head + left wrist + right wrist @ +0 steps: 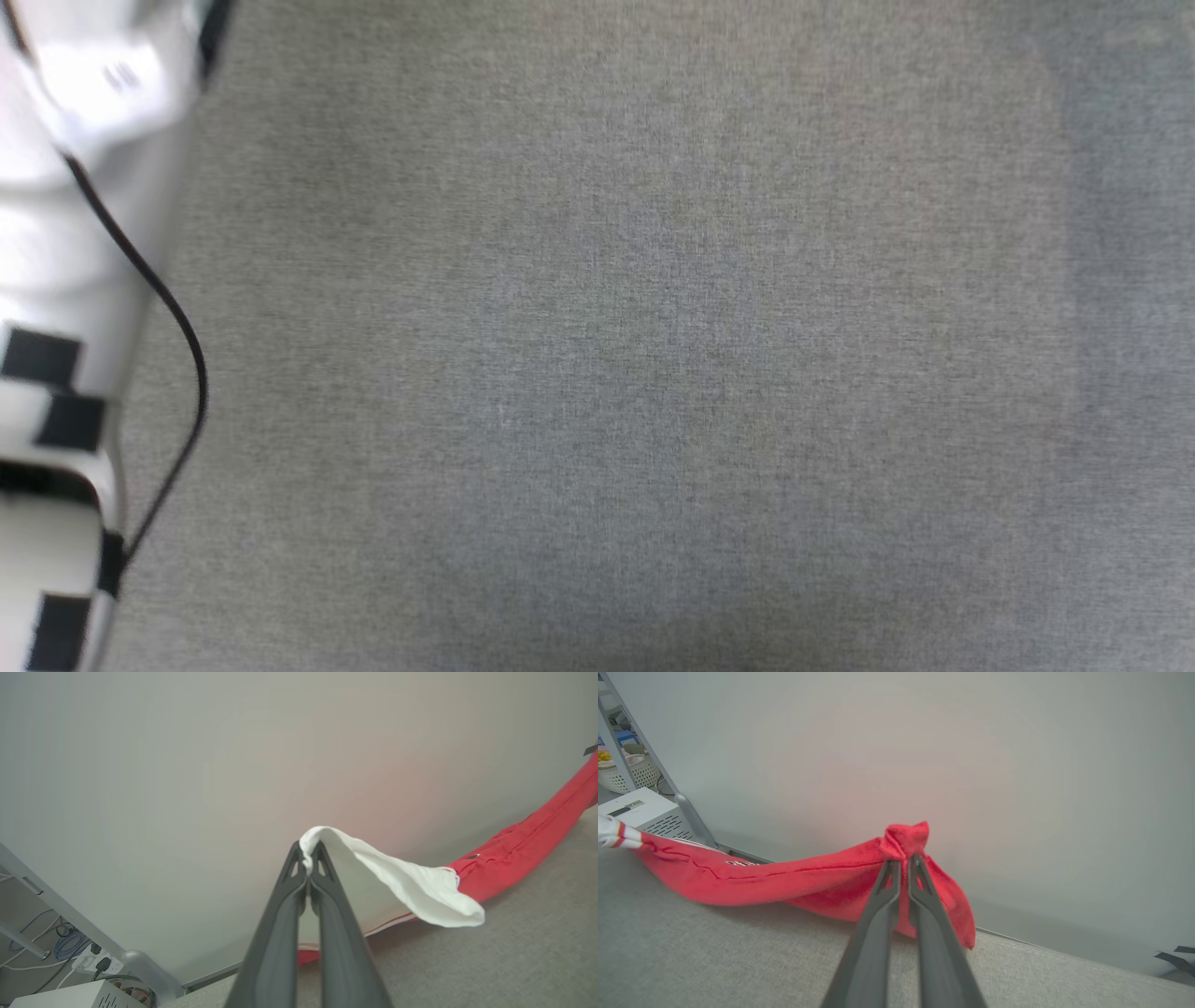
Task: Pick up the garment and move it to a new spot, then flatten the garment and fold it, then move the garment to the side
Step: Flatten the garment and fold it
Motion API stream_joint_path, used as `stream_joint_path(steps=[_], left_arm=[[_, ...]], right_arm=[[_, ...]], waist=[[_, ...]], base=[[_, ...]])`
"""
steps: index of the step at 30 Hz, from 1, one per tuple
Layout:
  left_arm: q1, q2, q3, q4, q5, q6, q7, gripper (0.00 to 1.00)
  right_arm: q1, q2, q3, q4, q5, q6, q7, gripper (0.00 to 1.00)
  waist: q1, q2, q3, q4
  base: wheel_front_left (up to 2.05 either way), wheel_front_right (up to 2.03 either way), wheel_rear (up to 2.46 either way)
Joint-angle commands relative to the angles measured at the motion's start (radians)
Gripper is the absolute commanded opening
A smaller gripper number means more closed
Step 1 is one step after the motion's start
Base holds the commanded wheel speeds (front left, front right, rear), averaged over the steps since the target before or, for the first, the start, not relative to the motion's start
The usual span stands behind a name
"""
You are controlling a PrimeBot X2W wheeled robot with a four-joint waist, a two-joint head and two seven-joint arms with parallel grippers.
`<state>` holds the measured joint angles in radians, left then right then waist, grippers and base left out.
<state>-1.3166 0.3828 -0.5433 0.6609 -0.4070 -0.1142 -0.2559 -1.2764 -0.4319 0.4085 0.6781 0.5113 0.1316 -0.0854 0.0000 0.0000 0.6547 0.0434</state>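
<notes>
Clamped on the garment [784, 882], my left pincer [308, 861] and right pincer [903, 859] hold it above grey fabric surface [653, 373], pale wall [994, 765] behind.

Open grey worktop [653, 373] spreads across the head view, with the pale left forearm [56, 233] and its black cable [203, 392] crowding the left edge. The shirt [761, 882], slung between left claw [308, 854] and right claw [903, 863], sags low along the wall [1017, 788]. A post [691, 816] and white box [635, 812] stand beyond the worktop's end.
</notes>
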Motion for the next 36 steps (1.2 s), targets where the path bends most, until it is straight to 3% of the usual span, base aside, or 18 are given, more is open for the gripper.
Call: stream_joint_path(steps=[1,10,24,36], left_arm=[[0.059,-0.003,0.001,-0.019,-0.001,0.009,-0.006,0.00],[0.471,0.021,-0.021,-0.099,-0.067,0.035,0.007,0.00],[0.875,0.131,-0.052,-0.335,-0.160,0.067,0.112,0.00],[1.154,0.229,-0.095,-0.566,-0.238,0.108,0.238,0.00]], right_arm=[[0.049,-0.007,0.008,0.007,0.018,-0.001,-0.006,0.00],[0.380,-0.031,0.023,0.041,0.171,-0.001,0.022,0.00],[0.676,-0.032,-0.033,0.036,0.361,-0.001,0.065,0.00],[0.917,-0.052,-0.052,-0.079,0.482,-0.001,0.154,0.00]], waist=[[0.0000,0.0000,-0.078,0.022],[0.0000,0.0000,-0.282,0.043],[0.0000,0.0000,-0.467,0.067],[0.0000,0.0000,-0.597,0.057]], base=[[0.00,0.00,0.00],[0.00,0.00,0.00],[0.00,0.00,0.00],[0.00,0.00,0.00]])
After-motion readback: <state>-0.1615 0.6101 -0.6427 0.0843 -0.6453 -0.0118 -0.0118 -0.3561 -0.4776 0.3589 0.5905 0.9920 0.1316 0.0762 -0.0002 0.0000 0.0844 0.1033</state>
